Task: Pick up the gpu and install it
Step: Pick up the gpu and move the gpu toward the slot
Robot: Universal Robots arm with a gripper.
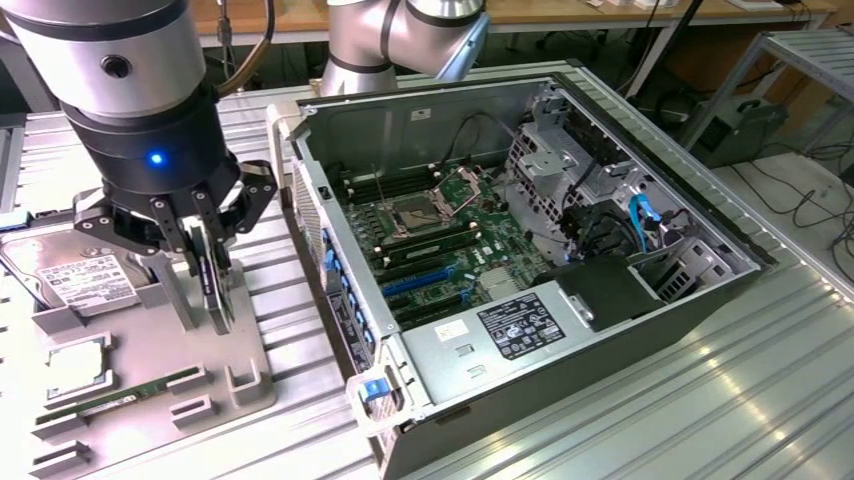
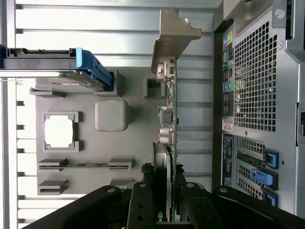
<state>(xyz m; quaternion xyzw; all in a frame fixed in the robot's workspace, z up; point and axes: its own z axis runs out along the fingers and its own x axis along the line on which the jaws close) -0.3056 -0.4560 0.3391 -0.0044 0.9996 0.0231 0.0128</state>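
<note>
We count one gpu (image 1: 218, 292), one hard drive (image 1: 78, 277), one RAM stick (image 1: 128, 392), one processor chip (image 1: 78, 364), one grey holding tray (image 1: 160, 345) and one open computer case (image 1: 601, 400).

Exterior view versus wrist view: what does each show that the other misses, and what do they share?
Exterior adds the motherboard and power supply inside the open case. Wrist adds the case's vented back panel and a metal end bracket. Both share the end effector clamped on the upright graphics card, the memory stick and the gray tray.

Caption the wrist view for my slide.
Tool clamped on the gpu at the gray parts tray, with the computer case alongside.
</note>
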